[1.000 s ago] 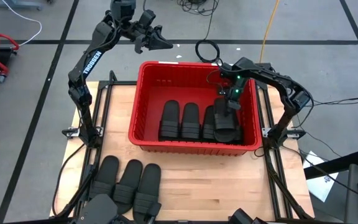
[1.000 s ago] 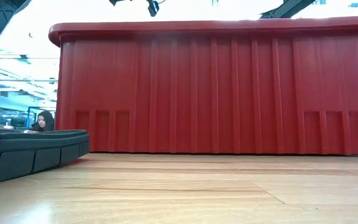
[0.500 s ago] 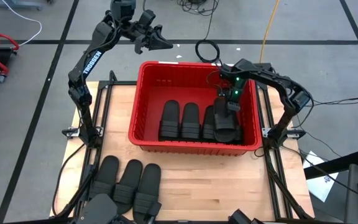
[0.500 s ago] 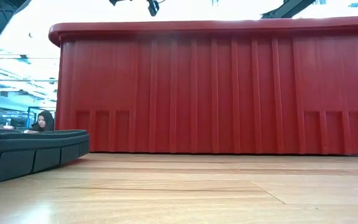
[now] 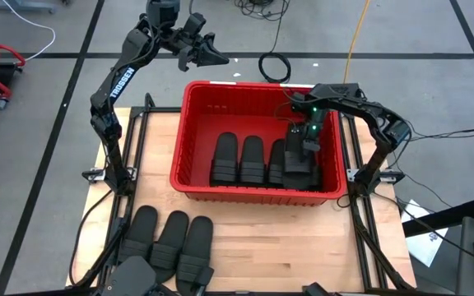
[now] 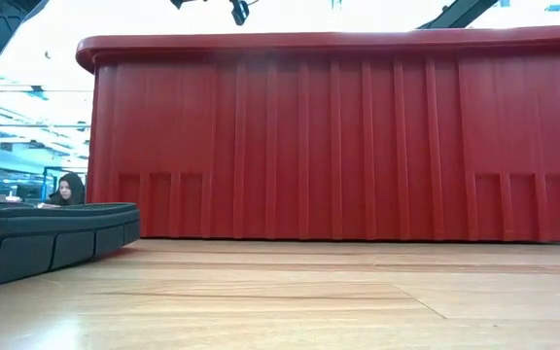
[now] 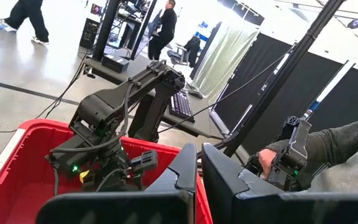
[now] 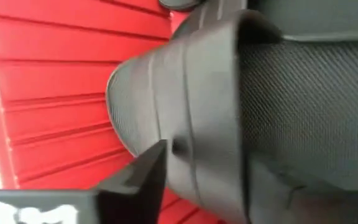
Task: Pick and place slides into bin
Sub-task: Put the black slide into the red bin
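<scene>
The red bin (image 5: 189, 131) stands mid-table and fills the low view (image 6: 338, 136). Several black slides (image 5: 252, 160) lie side by side on its floor. My right gripper (image 5: 306, 148) is down inside the bin over the rightmost slide (image 5: 300, 173). It is open, with one finger (image 8: 143, 177) outside that slide's ribbed strap (image 8: 185, 112) and the footbed (image 8: 309, 106) beyond. Three more slides (image 5: 169, 240) lie on the table near the front edge; one also shows in the low view (image 6: 52, 233). My left gripper (image 5: 210, 54) is shut and empty, raised beyond the bin's far wall. My right gripper comes from above into the bin at the rightmost slide's strap (image 8: 191, 155). One finger lies along the strap's outer face, and the strap hides the other. I cannot tell whether the fingers touch it. The slide rests on the other slides and the bin's floor.
The bin's walls stand close around my right gripper. Bare wooden table lies between the bin and the three near slides. Cables (image 5: 274, 66) lie on the floor beyond the table. People show in the room (image 7: 160, 28), and a hand holds a handle (image 7: 278, 163).
My right gripper has shifted a little toward the table's front edge inside the bin. The rightmost slide has shifted and tilted a little.
</scene>
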Controlling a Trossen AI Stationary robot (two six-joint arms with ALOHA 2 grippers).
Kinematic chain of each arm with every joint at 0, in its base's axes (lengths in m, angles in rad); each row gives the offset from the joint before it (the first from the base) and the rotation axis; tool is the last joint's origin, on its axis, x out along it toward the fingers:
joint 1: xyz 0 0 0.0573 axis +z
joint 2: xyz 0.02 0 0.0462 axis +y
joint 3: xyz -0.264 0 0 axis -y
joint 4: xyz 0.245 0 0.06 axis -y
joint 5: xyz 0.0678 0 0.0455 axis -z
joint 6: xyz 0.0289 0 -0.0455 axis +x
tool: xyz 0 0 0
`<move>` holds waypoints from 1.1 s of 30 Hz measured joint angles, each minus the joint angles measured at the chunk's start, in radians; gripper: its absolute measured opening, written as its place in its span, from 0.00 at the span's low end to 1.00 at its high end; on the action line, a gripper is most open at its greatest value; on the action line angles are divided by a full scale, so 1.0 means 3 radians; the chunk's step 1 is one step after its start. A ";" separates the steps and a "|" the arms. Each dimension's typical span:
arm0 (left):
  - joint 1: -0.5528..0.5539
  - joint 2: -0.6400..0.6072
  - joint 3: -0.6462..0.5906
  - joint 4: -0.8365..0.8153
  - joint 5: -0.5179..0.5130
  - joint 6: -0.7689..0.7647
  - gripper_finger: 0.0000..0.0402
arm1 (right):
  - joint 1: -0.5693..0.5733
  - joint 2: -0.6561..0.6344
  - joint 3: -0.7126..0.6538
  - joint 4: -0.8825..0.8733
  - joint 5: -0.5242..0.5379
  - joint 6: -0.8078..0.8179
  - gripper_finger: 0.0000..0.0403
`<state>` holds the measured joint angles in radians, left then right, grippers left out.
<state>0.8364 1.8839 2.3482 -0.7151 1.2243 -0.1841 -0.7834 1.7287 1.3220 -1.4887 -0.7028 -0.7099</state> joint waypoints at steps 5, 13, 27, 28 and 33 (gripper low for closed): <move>-0.0001 0.0000 0.0000 0.0001 0.0000 0.0002 0.05 | 0.0001 0.0000 0.0000 -0.0099 -0.0032 -0.0079 0.11; -0.0001 0.0000 0.0000 0.0001 -0.0005 0.0006 0.05 | 0.0001 -0.0053 0.0080 -0.0276 -0.0006 -0.0160 0.02; -0.0004 0.0000 0.0000 0.0000 -0.0114 -0.0003 0.05 | 0.0027 -0.0661 0.0269 -0.0272 -0.0055 -0.0245 0.01; -0.0004 0.0000 0.0000 0.0000 -0.0135 -0.0004 0.05 | 0.0041 -0.0680 0.0249 -0.0272 -0.0118 -0.0291 0.01; -0.0004 0.0000 0.0000 0.0000 -0.0159 -0.0069 0.05 | 0.0217 -0.0687 0.0079 -0.0272 -0.0280 -0.0356 0.01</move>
<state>0.8352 1.8839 2.3482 -0.7151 1.1767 -0.2049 -0.7181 1.5227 1.3458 -1.5703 -0.7869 -0.8168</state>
